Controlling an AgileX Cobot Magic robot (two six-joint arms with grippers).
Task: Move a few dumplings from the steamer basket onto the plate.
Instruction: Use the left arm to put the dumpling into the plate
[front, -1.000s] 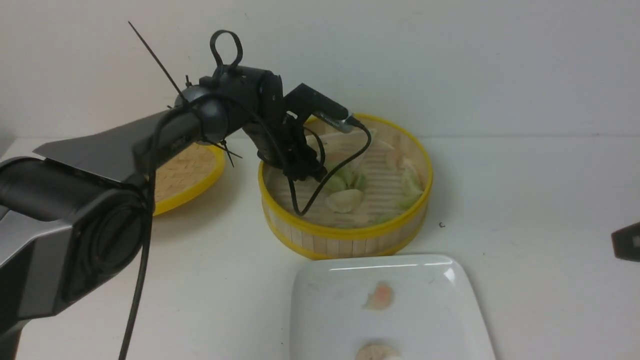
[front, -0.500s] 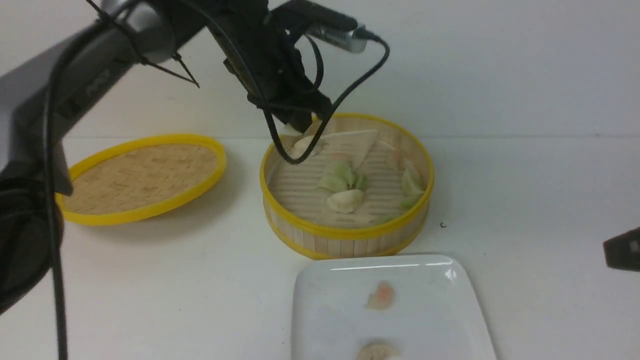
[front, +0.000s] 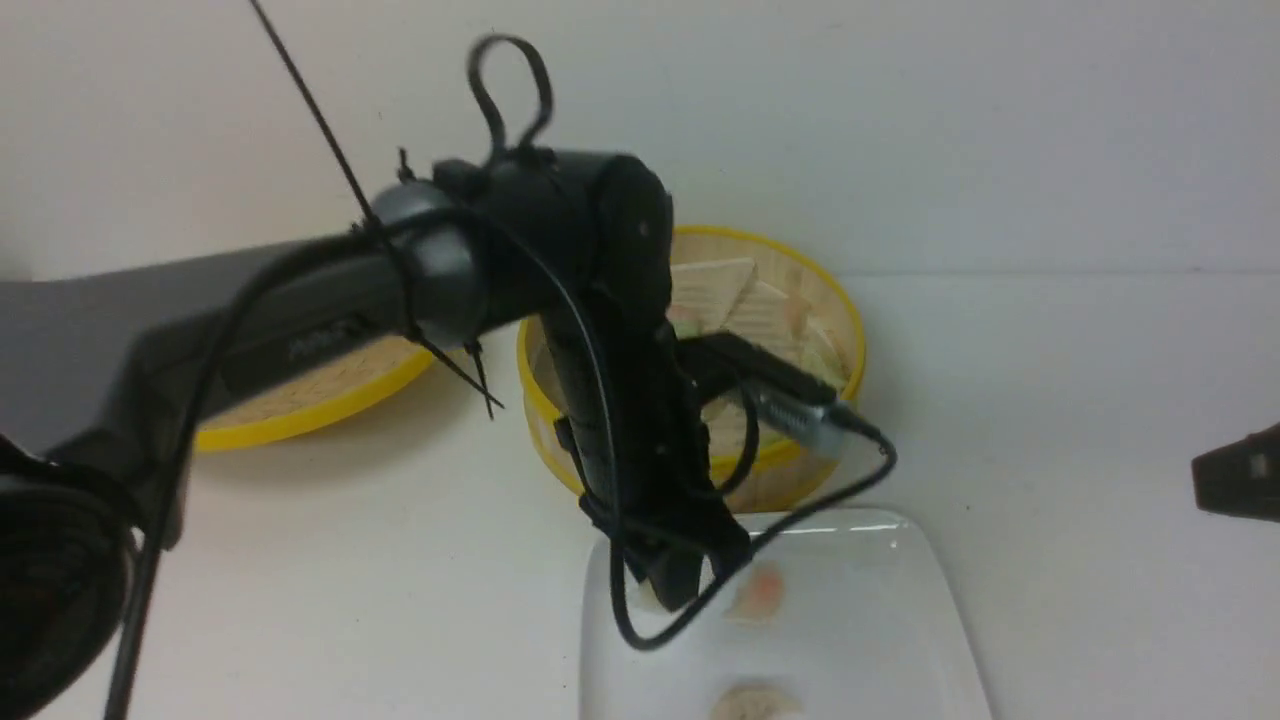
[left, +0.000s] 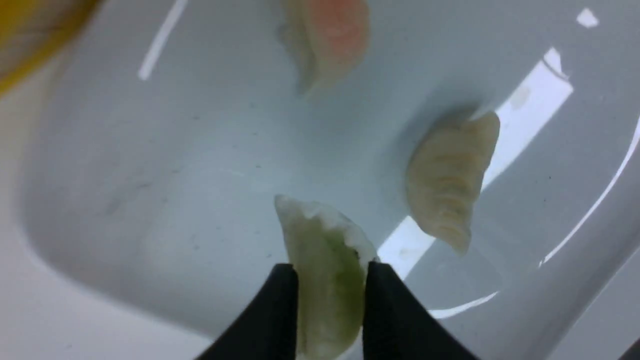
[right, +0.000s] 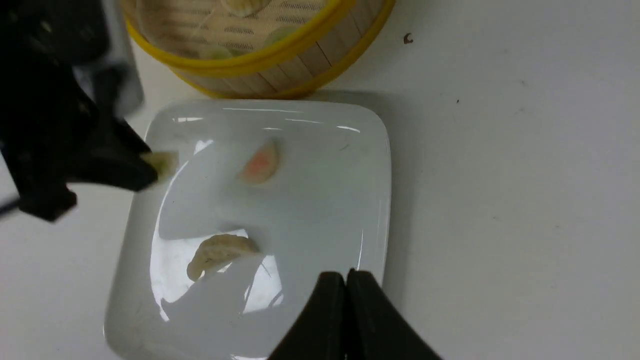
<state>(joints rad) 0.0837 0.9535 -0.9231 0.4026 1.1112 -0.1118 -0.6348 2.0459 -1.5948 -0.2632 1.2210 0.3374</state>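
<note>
My left gripper (left: 330, 280) is shut on a pale green dumpling (left: 325, 250) and hangs just above the white plate (left: 150, 175), over its rear left part. In the front view the left gripper (front: 680, 590) covers that corner of the plate (front: 880, 620). Two dumplings lie on the plate, a pink one (right: 260, 162) and a beige one (right: 220, 252). Behind the plate stands the steamer basket (front: 810, 275), with more dumplings (right: 242, 6) inside. My right gripper (right: 346, 280) is shut and empty above the plate's right front rim.
The flat woven lid (front: 320, 400) with a yellow rim lies on the white table left of the basket, partly behind my left arm. The wrist camera's cable (front: 800, 510) loops over the plate's back edge. A small dark speck (right: 408, 38) lies right of the basket.
My left arm rose out of the basket with the green dumpling, then swung toward me and came down over the plate's rear left. The right gripper barely moved.
</note>
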